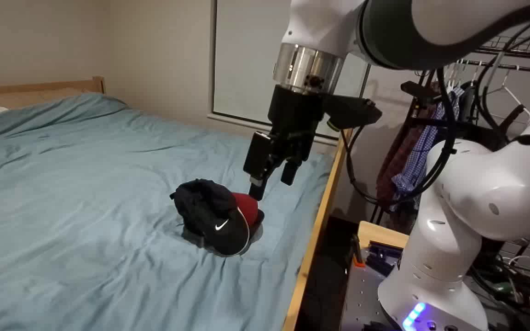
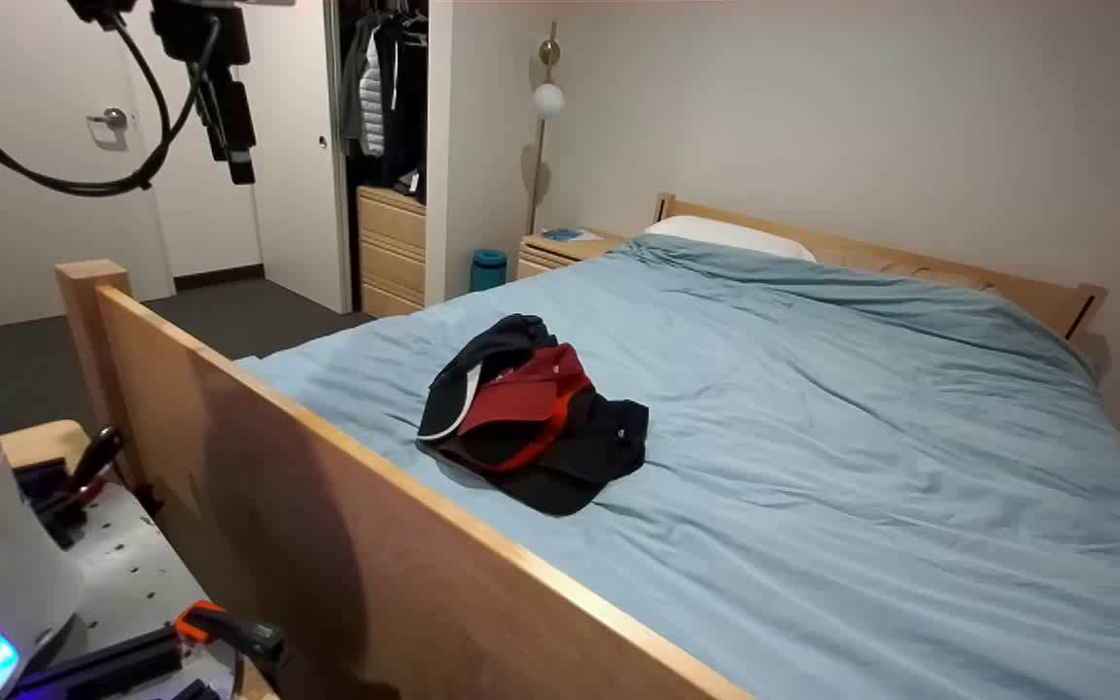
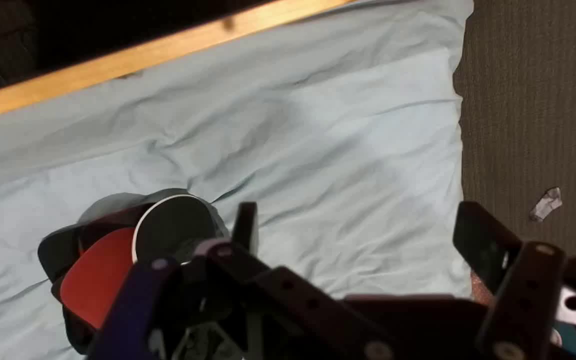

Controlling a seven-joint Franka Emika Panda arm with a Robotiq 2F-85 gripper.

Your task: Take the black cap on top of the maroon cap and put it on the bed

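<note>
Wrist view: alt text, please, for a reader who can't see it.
An open, empty gripper above a pale, rumpled bed. At lower left, the gripper partly hides a white-edged black cap overlapping a maroon cap. A wooden rail crosses the upper left; dark floor shows at right.

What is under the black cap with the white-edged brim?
In the wrist view, part of the maroon cap shows beneath the black cap; the rest underneath is covered, unseen.
</note>
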